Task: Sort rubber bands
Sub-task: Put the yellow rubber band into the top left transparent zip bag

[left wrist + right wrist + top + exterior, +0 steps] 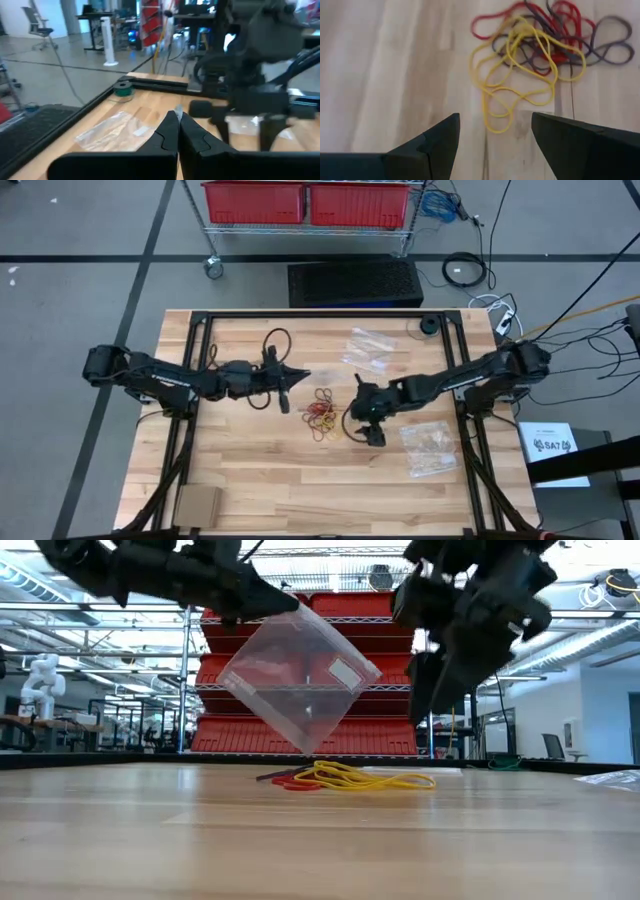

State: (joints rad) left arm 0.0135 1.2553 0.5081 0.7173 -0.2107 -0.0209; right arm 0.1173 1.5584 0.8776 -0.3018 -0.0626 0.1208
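A loose pile of red, yellow and dark rubber bands [322,412] lies on the wooden table near its middle, also seen in the right wrist view [535,45] and the low view [350,776]. My left gripper [300,373] is shut on a clear plastic bag [300,680] that hangs over the pile. My right gripper [495,145] slants down just right of the pile. It is open, with nothing between its fingers, and shows in the high view [368,428] too. My left gripper pinches the bag's upper corner [296,608] between its two fingertips [170,125]; a sliver of clear plastic [178,110] pokes out past them. The fingers lie level, coming from the table's left. The bag hangs below them, tilted on a corner, clear of the table.
Two more clear bags lie on the table, one at the far middle [368,348] and one at the near right [430,448]. A cardboard piece [197,505] sits at the near left. A small dark roll [429,326] lies toward the far edge.
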